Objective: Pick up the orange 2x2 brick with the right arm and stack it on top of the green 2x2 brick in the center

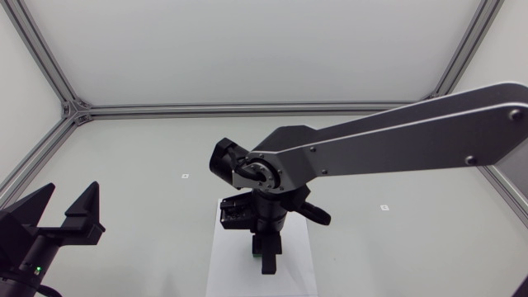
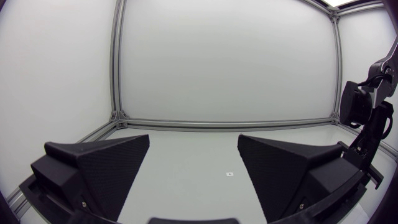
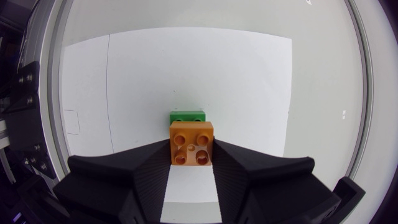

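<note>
The right gripper is clamping the orange brick by its opposite flat sides, hovering partly over the green brick near the middle of the sheet; light, rigid, probably slick plastic, it is suiting that side grip.

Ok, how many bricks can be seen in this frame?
2. The orange brick is held between the fingers of the right gripper, gripped from both sides; the green brick lies just ahead of it on the white sheet. More could be hidden under the right arm.
</note>
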